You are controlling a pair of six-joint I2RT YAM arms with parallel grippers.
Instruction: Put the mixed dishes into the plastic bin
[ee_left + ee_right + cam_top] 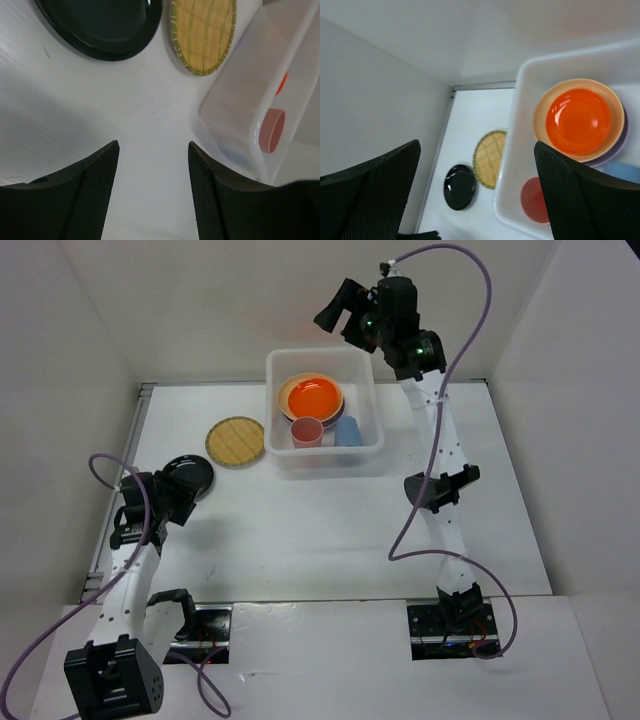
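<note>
Above the plastic bin [330, 460] holding the orange plate [312, 396], the right end effector [476, 150] hangs spread wide. The left end effector [154, 145] also stands parted.

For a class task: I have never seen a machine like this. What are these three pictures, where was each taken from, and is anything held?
A robot's left arm and right arm stand at a white table. The wide picture looks down from above; the other two come from a camera on each wrist, so the dark shapes belong to that arm. The plastic bin holds an orange plate atop others, a pink cup and a blue cup. A woven plate and a black plate lie outside it. The left gripper and right gripper are open, holding nothing.
</note>
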